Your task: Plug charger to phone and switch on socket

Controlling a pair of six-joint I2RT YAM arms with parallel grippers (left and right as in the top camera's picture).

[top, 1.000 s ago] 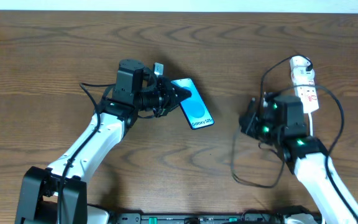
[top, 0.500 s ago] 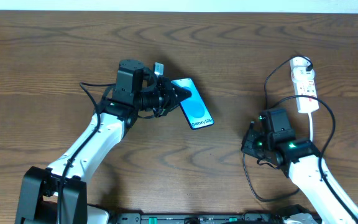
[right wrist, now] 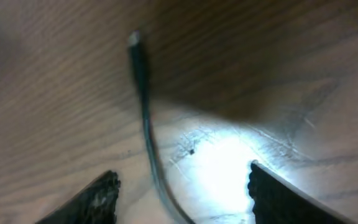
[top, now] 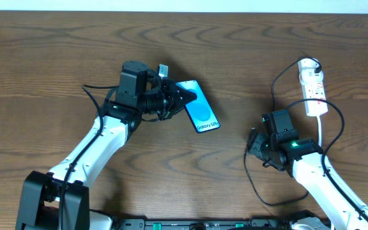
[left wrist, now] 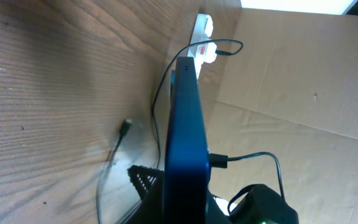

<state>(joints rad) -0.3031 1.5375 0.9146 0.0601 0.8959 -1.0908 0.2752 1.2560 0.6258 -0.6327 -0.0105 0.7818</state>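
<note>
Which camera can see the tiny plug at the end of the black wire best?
The right wrist view: the charger's plug tip lies big and close, just ahead of the open right pincer. The left wrist view shows it tiny, beside the phone. Overhead, the tip is too small to pick out; only the cable's loop shows.

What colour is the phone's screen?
Bright blue-teal, with dark lettering at one end of the phone; the overhead view shows it best.
</note>
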